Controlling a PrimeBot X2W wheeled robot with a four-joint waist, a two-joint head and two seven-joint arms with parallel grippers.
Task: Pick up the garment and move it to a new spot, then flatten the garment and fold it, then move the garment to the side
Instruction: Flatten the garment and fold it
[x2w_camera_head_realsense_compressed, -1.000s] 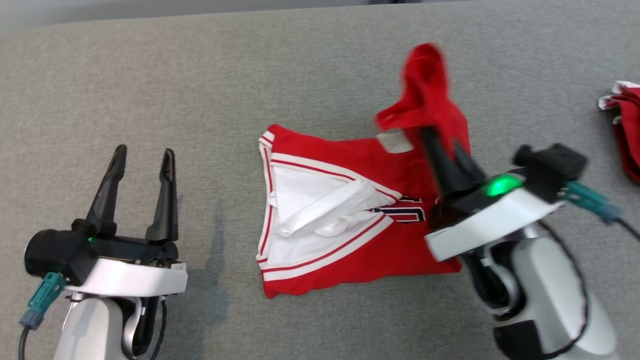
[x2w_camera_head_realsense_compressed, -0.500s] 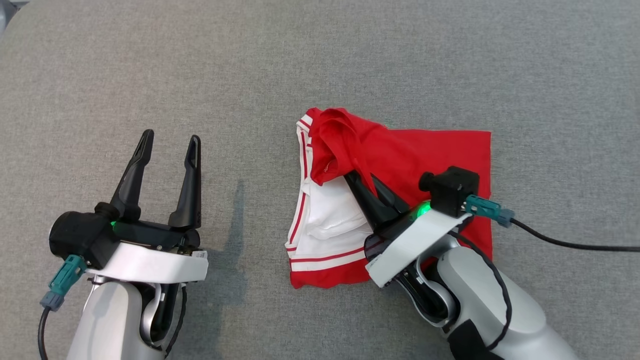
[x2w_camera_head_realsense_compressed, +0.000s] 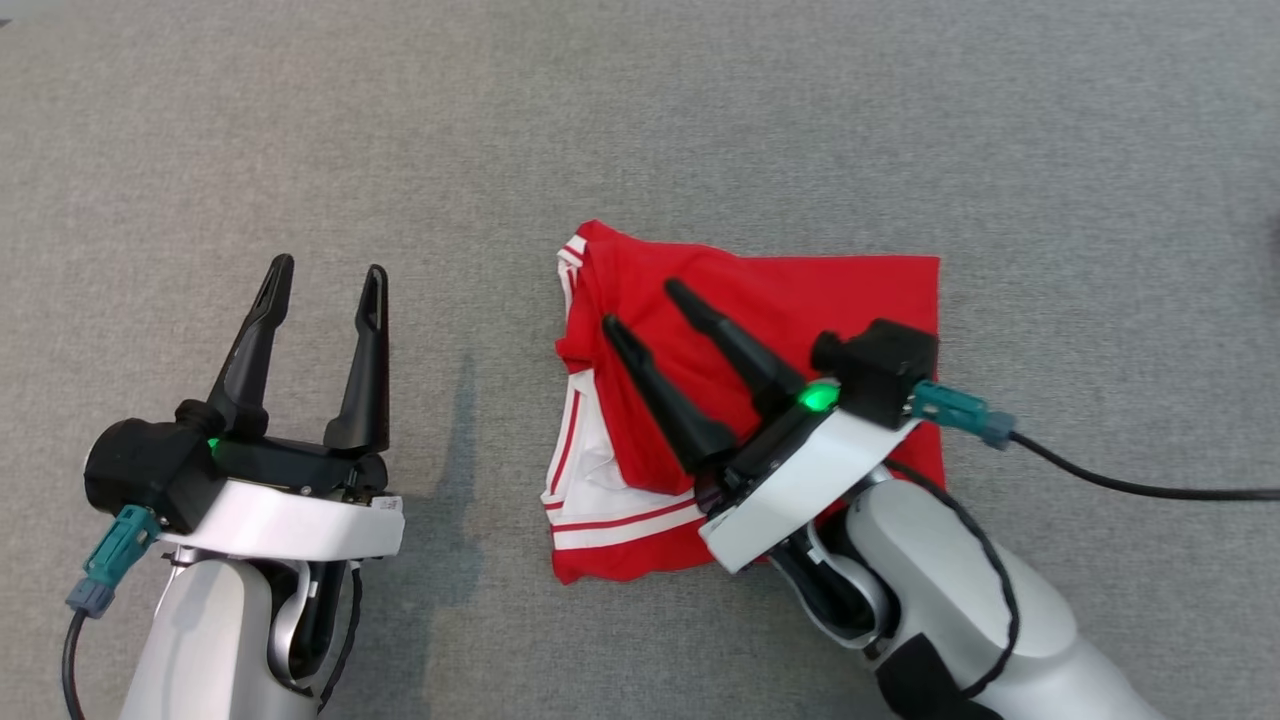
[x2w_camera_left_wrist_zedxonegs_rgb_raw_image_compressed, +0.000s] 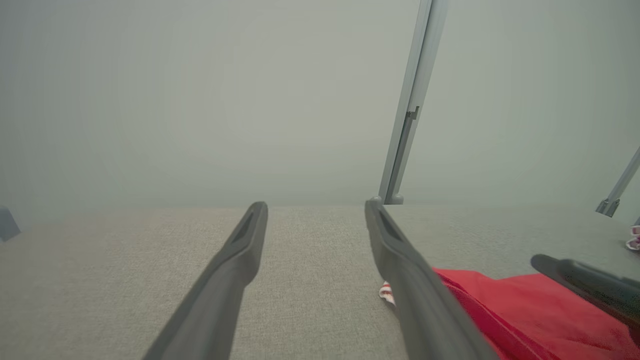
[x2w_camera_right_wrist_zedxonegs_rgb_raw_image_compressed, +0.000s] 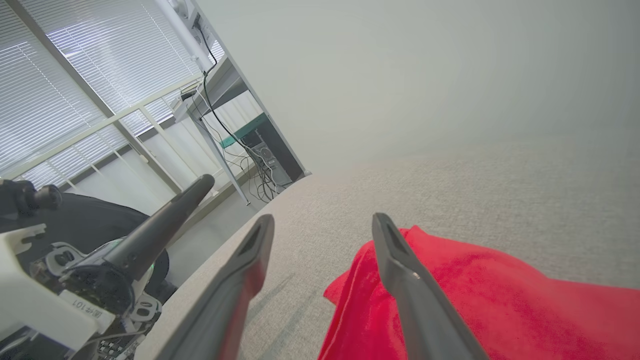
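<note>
head view: garment (x2w_camera_head_realsense_compressed: 800, 300) sits folded mid table (x2w_camera_head_realsense_compressed: 300, 120). right gripper (x2w_camera_head_realsense_compressed: 641, 306) is over its left edge, fingers spread, gripping nothing, probably so the fold can settle. left gripper (x2w_camera_head_realsense_compressed: 329, 267) is wide open and empty, parked aside out of the way. left wrist: red cloth lower right. right wrist: splayed fingers well above the fabric.

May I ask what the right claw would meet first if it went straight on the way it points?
Most likely the pale wall past the red jersey. The right claw is open, well above the jersey's left edge; it points about level, though whether it would pass above the fold is hard to judge.
</note>
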